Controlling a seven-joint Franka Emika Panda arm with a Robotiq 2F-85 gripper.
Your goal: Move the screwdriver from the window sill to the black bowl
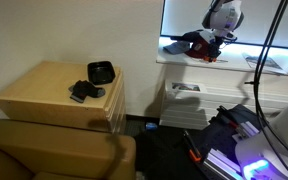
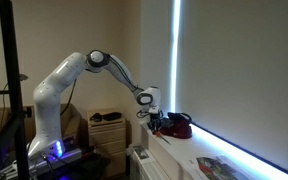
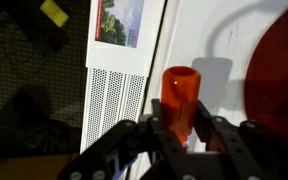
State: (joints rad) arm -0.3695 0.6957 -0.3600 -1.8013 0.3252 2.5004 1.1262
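In the wrist view my gripper (image 3: pixel 181 132) is shut on the screwdriver (image 3: pixel 180 92), whose translucent orange-red handle sticks out between the two black fingers above the white window sill (image 3: pixel 206 40). In both exterior views the gripper (image 1: pixel 212 40) (image 2: pixel 155 114) is at the window sill (image 1: pixel 189 62), beside a red and black object (image 1: pixel 192 42). The screwdriver's orange handle can be made out there. The black bowl (image 1: pixel 101 72) sits on the wooden cabinet (image 1: pixel 44 92), far from the gripper.
A black object (image 1: pixel 83 92) lies on the cabinet next to the bowl. A paper (image 1: pixel 263 62) lies on the sill; a picture card (image 3: pixel 121 22) and a perforated radiator cover (image 3: pixel 109 105) are below. A brown sofa (image 1: pixel 54 150) stands in front of the cabinet.
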